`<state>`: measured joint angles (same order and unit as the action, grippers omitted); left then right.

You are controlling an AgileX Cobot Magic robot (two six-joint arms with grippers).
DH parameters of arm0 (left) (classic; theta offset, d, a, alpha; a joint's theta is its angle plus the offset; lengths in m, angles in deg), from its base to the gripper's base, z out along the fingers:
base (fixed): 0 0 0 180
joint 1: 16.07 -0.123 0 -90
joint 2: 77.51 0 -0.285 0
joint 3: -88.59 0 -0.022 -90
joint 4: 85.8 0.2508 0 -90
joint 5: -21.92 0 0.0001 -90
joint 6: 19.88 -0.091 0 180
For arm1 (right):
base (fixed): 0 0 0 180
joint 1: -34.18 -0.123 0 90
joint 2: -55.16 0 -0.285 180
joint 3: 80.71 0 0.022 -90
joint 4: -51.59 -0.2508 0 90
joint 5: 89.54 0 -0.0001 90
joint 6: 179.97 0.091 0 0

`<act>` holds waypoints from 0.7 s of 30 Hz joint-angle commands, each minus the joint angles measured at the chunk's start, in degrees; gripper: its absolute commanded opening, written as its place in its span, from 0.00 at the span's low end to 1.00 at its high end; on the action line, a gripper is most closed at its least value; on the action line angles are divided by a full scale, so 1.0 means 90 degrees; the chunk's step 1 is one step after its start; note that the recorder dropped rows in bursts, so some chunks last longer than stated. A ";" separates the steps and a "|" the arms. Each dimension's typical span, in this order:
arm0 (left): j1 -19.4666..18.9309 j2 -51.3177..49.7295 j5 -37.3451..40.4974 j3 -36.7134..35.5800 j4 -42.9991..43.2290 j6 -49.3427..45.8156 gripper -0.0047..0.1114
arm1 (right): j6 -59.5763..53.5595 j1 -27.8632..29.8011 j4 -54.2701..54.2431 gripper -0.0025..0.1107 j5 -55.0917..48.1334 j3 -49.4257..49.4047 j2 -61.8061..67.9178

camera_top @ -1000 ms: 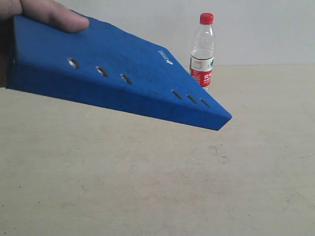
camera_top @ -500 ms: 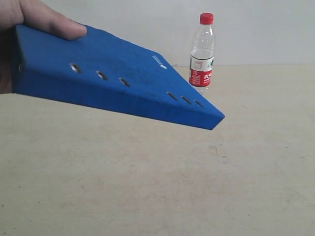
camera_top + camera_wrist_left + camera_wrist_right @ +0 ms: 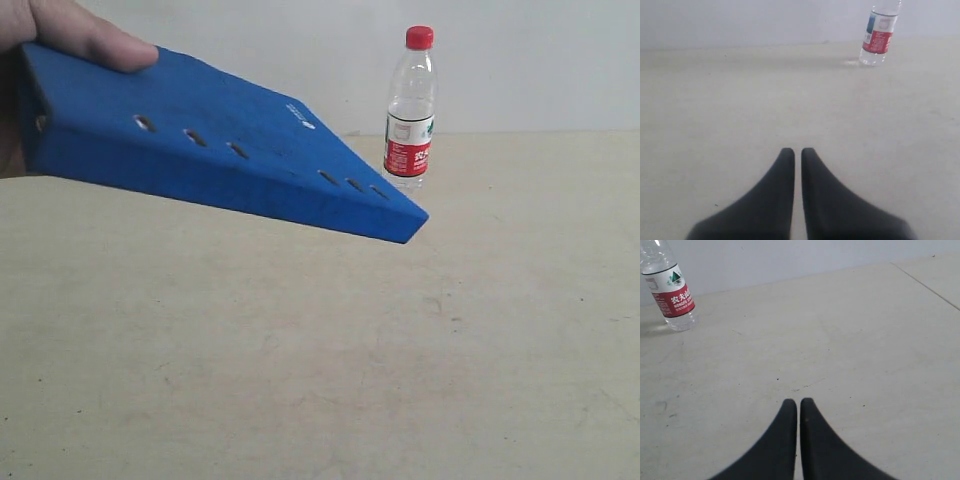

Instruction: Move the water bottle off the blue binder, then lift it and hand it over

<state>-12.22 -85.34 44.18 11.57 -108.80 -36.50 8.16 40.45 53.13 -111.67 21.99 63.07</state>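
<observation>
The water bottle (image 3: 410, 110) stands upright on the beige table near the back wall, clear with a red cap and red-and-white label. It also shows in the left wrist view as the bottle (image 3: 879, 36) and in the right wrist view as the bottle (image 3: 671, 295), far from both grippers. A human hand (image 3: 70, 35) holds the blue binder (image 3: 220, 150) tilted in the air at the left of the exterior view, close to the camera. My left gripper (image 3: 797, 151) and right gripper (image 3: 798, 402) are both shut on nothing, well above bare table. Neither gripper shows in the exterior view.
The beige table (image 3: 330, 370) stretches across the views, with a pale wall (image 3: 530, 60) behind it. A seam or table edge (image 3: 930, 287) runs at the far side of the right wrist view.
The hand has drawn the blue binder leftward; its near corner has moved away from the bottle. The bottle has stayed put.
</observation>
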 commanded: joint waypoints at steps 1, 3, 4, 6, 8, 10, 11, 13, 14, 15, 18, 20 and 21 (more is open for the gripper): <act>0.0043 0.0005 0.1007 0.0072 0.0195 0.1113 0.08 | -0.0011 0.0000 0.0026 0.02 0.0047 0.0009 -0.0014; 0.0043 0.0005 0.1327 0.0173 0.0372 0.1470 0.08 | -0.0011 0.0000 0.0026 0.02 0.0047 0.0009 -0.0014; 0.0043 0.0005 0.1327 0.0173 0.0362 0.1484 0.08 | -0.0011 0.0000 0.0026 0.02 0.0047 0.0009 -0.0014; 0.0043 0.0005 0.1316 0.0173 0.0607 0.1813 0.08 | -0.0011 0.0000 0.0026 0.02 0.0047 0.0009 -0.0014; 0.0059 0.0005 0.1304 0.0173 0.1075 0.2458 0.08 | -0.0011 0.0000 0.0026 0.02 0.0047 0.0009 -0.0014; 0.0144 0.0005 0.1304 0.0188 0.1562 0.3136 0.08 | -0.0011 0.0000 0.0026 0.02 0.0047 0.0009 -0.0014; 0.0177 0.0005 0.1288 0.0188 0.1741 0.3417 0.08 | -0.0011 0.0000 0.0026 0.02 0.0047 0.0009 -0.0014; 0.0273 0.0005 0.1118 0.0203 0.2081 0.3663 0.08 | -0.0011 0.0000 0.0026 0.02 0.0047 0.0009 -0.0014; 0.0293 0.0005 0.0959 0.0203 0.2190 0.3644 0.08 | -0.0011 0.0000 0.0026 0.02 0.0047 0.0009 -0.0014; 0.0317 0.0005 0.0638 0.0203 0.2385 0.3518 0.08 | -0.0011 0.0000 0.0026 0.02 0.0047 0.0009 -0.0014; 0.0317 0.0005 0.0228 0.0203 0.2676 0.3127 0.08 | -0.0011 0.0000 0.0026 0.02 0.0047 0.0009 -0.0014; 0.0317 0.0005 0.0228 0.0177 0.2659 0.3128 0.08 | -0.0011 0.0000 0.0026 0.02 0.0047 0.0009 -0.0014; 0.0317 0.0005 0.0215 0.0121 0.2604 0.3128 0.08 | -0.0011 0.0000 0.0026 0.02 0.0047 0.0009 -0.0014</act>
<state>-9.74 -85.34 47.30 12.95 -85.80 -7.59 8.05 40.45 53.13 -111.67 21.99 63.07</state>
